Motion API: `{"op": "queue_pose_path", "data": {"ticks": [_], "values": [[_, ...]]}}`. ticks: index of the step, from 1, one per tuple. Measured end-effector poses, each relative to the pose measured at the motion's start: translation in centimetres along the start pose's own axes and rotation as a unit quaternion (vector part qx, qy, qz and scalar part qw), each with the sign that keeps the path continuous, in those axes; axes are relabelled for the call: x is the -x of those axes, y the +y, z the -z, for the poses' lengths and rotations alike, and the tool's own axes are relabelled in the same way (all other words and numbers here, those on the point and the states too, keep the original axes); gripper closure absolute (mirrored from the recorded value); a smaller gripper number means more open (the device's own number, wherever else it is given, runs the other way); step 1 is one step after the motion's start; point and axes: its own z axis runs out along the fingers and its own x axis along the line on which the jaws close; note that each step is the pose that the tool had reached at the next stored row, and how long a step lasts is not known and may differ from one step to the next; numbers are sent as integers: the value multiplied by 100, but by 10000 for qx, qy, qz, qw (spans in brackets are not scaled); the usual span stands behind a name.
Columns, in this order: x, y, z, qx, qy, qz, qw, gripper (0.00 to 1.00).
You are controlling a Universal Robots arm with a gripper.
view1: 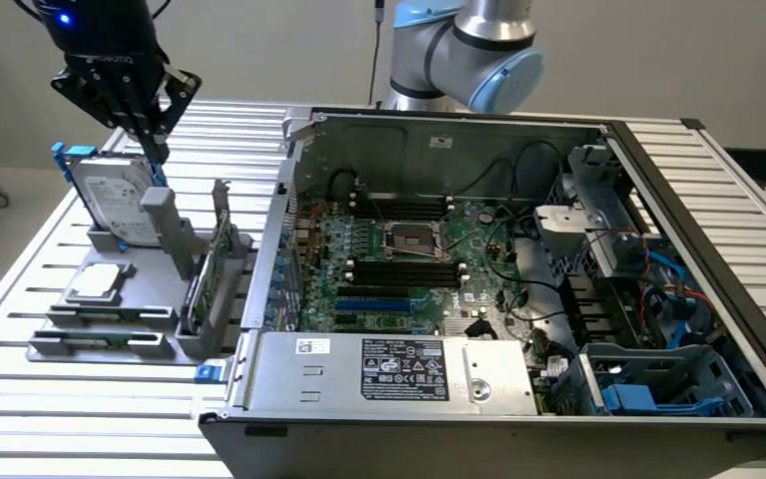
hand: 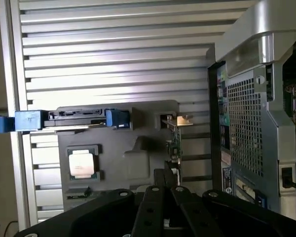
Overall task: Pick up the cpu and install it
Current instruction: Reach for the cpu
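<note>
Silvery-topped, the cpu point(view1: 100, 282) lies flat in its pocket on the grey parts holder point(view1: 104, 344), well below the black gripper point(view1: 155, 140) and slightly to the exterior view's left of it, while that gripper hangs above the hard drive point(view1: 111, 200), fingers pinched together (empty, it seems).

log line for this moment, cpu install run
gripper: above holder, clear of cpu | cpu: flat in holder, not picked up
</note>
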Motion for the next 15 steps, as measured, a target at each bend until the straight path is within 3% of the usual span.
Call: {"op": "queue_pose_path", "data": {"ticks": [15], "values": [[-681, -48, -7, 0, 0, 0, 10000, 89]]}}
